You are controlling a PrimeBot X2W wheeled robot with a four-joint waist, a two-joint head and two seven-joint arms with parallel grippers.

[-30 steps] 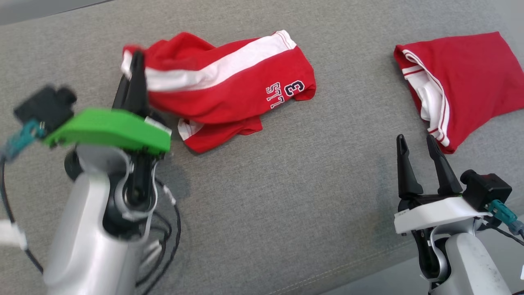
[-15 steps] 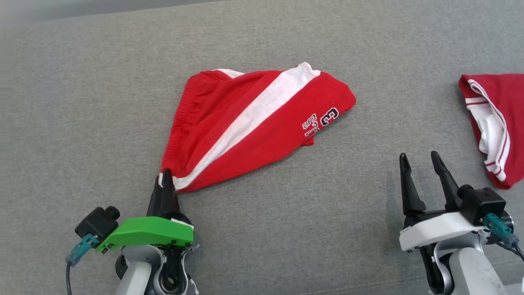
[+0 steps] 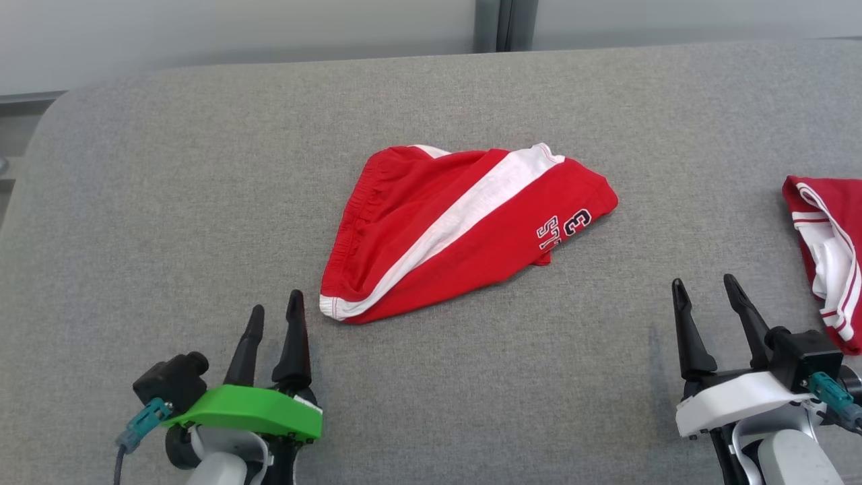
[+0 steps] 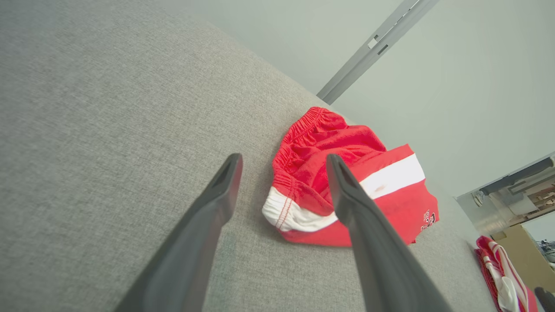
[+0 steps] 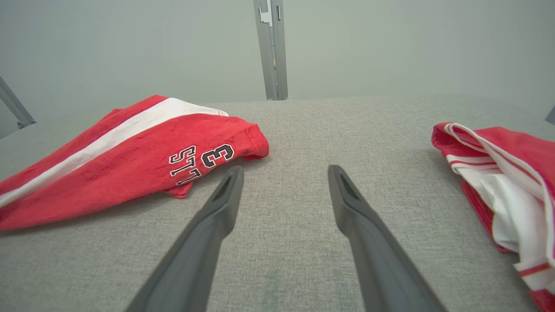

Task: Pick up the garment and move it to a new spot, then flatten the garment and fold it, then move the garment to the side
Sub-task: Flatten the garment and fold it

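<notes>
The garment (image 3: 458, 229) is a pair of red shorts with a white side stripe and dark lettering, lying bunched in the middle of the grey surface. Its white-hemmed corner (image 4: 295, 214) points toward my left gripper (image 3: 275, 316), which stands open just left of and below that corner, holding nothing. In the right wrist view the garment (image 5: 130, 160) lies to the left. My right gripper (image 3: 705, 286) is open at the lower right, empty, well clear of the shorts.
A second red and white garment (image 3: 825, 252) lies at the right edge of the grey padded surface (image 3: 168, 168); it also sits at the right of the right wrist view (image 5: 498, 173). A pale wall with a metal post (image 3: 497, 23) runs behind.
My left gripper dragged the shorts' corner toward me, then opened and let it go; the shorts now lie free. The head camera has tilted up. My right gripper stayed open.
</notes>
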